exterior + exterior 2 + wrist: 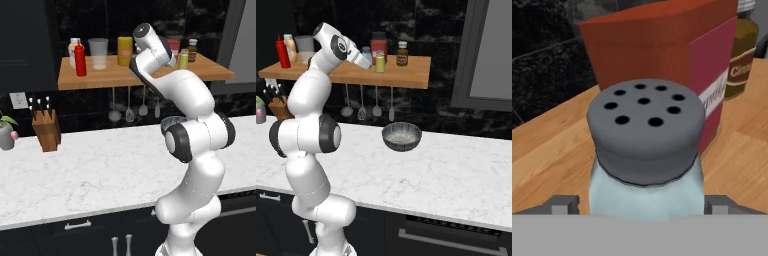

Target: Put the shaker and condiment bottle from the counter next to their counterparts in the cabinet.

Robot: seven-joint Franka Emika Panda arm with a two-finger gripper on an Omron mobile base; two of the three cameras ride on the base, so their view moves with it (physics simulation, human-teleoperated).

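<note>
Up on the cabinet [406, 76] shelf, the shaker [647, 155] is seen right in front of the hand camera, upright, its dark grey cap with the holes facing up, and the claw [641, 204] is open around its pale body, one finger tip [562, 204] on each side. Just behind it a red box [662, 65] is stood on the wood, with a small brown bottle [743, 55] beside that. From the right base camera the shaker [367, 53] is spotted at the end of the arm, just beside the yellow-green shaker [380, 62]. Over at the far left of the shelf the condiment bottle [80, 60] is already parked next to the peach bottle [73, 48], touching or nearly so. A grey bowl [401, 136] is left on the white marble bench [446, 175], and a knife block [46, 129] is set near its left end.
</note>
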